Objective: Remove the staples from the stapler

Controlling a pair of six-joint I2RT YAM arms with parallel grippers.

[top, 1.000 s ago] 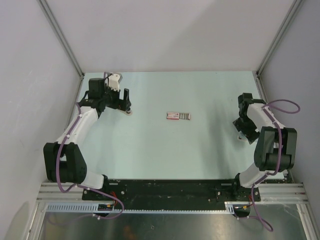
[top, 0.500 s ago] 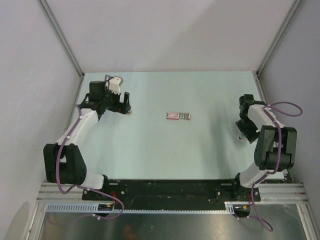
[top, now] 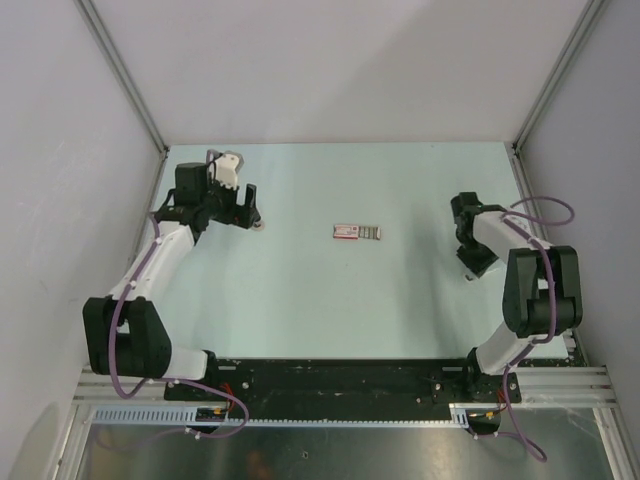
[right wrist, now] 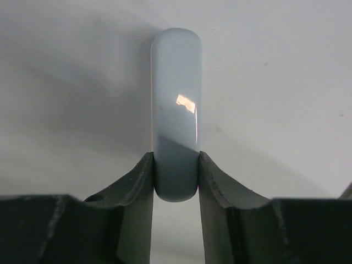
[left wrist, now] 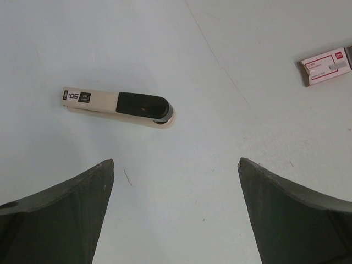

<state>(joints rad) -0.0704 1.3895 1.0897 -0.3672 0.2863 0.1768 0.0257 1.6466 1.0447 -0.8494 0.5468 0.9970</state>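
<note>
A cream stapler (left wrist: 118,103) with a black top panel lies flat on the pale worktop (left wrist: 231,165), just ahead of the left jaws. These stand spread wide with nothing between them. The stapler's long axis runs crosswise to them, its rounded nose toward the box side. Farther ahead sits a red-and-white box (left wrist: 325,66), with short grey staples (top: 371,232) in a row at its end. The right jaws are clenched on the near end of a pale blue-white tube (right wrist: 176,110), which points straight out from them.
</note>
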